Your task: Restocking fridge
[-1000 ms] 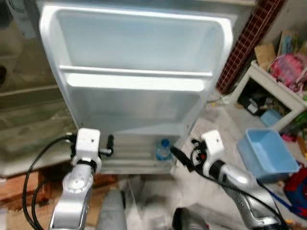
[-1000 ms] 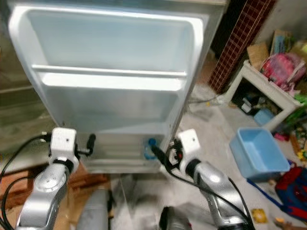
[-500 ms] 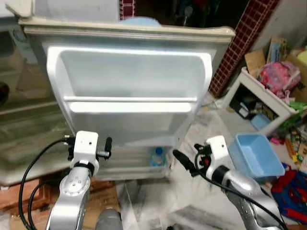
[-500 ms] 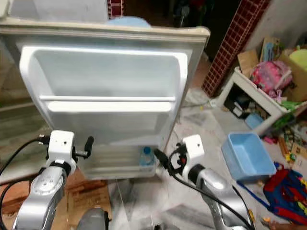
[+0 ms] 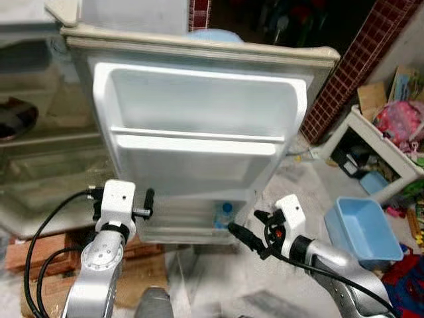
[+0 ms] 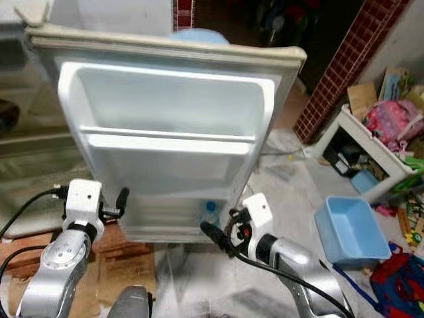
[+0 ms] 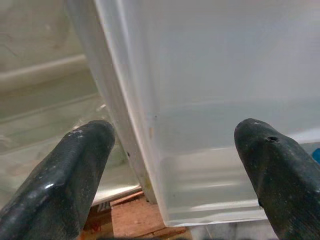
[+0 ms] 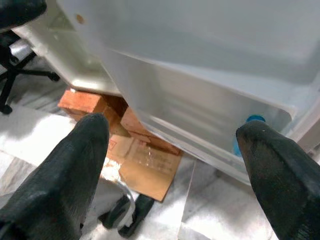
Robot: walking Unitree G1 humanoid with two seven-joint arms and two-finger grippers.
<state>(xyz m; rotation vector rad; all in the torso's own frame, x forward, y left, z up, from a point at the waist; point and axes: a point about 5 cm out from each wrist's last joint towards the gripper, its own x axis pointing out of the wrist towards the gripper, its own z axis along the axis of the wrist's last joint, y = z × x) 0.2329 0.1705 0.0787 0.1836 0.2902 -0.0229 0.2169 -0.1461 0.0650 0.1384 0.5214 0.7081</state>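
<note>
One bottle (image 5: 223, 215) with a blue cap stands upright in the lowest shelf of the open fridge door (image 5: 199, 139), at that shelf's right end. The door's inner side faces the robot; its upper and middle shelves carry nothing that can be made out.

The right hand (image 5: 240, 236) is held near the bottom right corner of the door, just right of and nearer than the bottle, not touching it. In the right wrist view its two black fingers (image 8: 75, 165) are spread wide apart and grasp nothing.

The left hand (image 5: 150, 201) is raised at the door's lower left edge. In the left wrist view its fingers (image 7: 70, 172) are likewise spread, one to each side of the door's edge, with no contact visible.

On the floor to the right lies a blue plastic bin (image 5: 368, 228). Farther right stands a white low shelf (image 5: 387, 149) holding mixed clutter. A brick pillar (image 5: 348, 73) rises behind the door, just to its right. Cardboard (image 5: 149, 268) lies on the floor below the door.
</note>
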